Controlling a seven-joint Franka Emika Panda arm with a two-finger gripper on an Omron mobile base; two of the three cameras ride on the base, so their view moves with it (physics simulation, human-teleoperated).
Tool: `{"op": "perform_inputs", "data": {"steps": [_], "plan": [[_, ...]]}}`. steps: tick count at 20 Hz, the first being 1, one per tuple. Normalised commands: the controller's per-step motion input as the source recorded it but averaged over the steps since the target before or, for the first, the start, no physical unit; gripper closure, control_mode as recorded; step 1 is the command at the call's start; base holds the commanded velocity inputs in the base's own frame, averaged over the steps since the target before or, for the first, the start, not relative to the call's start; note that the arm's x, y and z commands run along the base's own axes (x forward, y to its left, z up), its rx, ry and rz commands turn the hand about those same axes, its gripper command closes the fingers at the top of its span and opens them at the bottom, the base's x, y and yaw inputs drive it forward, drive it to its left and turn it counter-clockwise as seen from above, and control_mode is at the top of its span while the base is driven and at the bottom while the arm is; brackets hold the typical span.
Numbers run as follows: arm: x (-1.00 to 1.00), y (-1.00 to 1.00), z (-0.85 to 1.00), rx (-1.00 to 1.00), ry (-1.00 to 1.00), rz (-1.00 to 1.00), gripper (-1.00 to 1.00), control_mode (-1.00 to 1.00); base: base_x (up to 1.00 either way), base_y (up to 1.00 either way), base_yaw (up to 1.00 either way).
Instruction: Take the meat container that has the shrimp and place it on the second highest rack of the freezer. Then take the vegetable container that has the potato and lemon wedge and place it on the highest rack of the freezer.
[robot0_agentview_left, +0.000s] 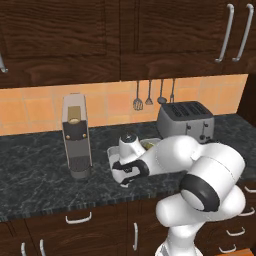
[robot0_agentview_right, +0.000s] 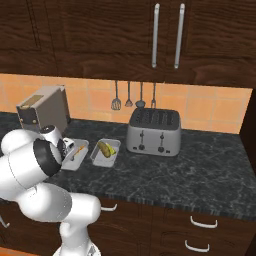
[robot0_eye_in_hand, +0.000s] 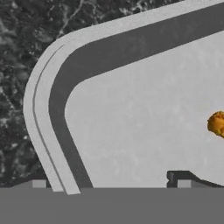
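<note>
The meat container (robot0_agentview_right: 79, 154), a shallow white tray, lies on the dark counter with the thin orange shrimp (robot0_agentview_right: 75, 153) in it. In the hand view its rounded rim (robot0_eye_in_hand: 43, 109) curves past at the left and the shrimp (robot0_eye_in_hand: 217, 123) sits at the right edge. My gripper (robot0_eye_in_hand: 111, 183) is open and low over this tray's corner, one fingertip (robot0_eye_in_hand: 39, 183) outside the wall and the other inside. The hand (robot0_agentview_left: 124, 172) covers most of the tray (robot0_agentview_left: 113, 151). Just to the right stands the vegetable container (robot0_agentview_right: 105, 152) with the potato (robot0_agentview_right: 105, 148) and lemon wedge (robot0_agentview_right: 109, 151). The freezer is out of view.
A tall coffee machine (robot0_agentview_left: 76, 135) stands left of the trays and a silver toaster (robot0_agentview_left: 186, 121) to the right. Utensils (robot0_agentview_left: 150, 95) hang on the tiled wall. Dark upper cabinets (robot0_agentview_left: 125, 35) overhang the counter (robot0_agentview_left: 40, 175), whose front edge runs just below the trays.
</note>
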Motion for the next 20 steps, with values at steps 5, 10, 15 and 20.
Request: {"op": "perform_inputs", "data": {"steps": [5,10,15,20], "plan": [[-0.05,0.0,-0.59,0.0,-0.01,0.08,1.0,-1.0,0.0,0.0,0.0],[-0.02,0.0,-0.32,0.01,0.03,0.01,1.0,-1.0,0.0,0.0,0.0],[-0.09,0.0,0.19,0.01,-0.01,0.01,1.0,-1.0,0.0,0.0,0.0],[-0.17,-0.15,0.86,0.01,-0.05,0.18,1.0,-1.0,0.0,0.0,0.0]]}}
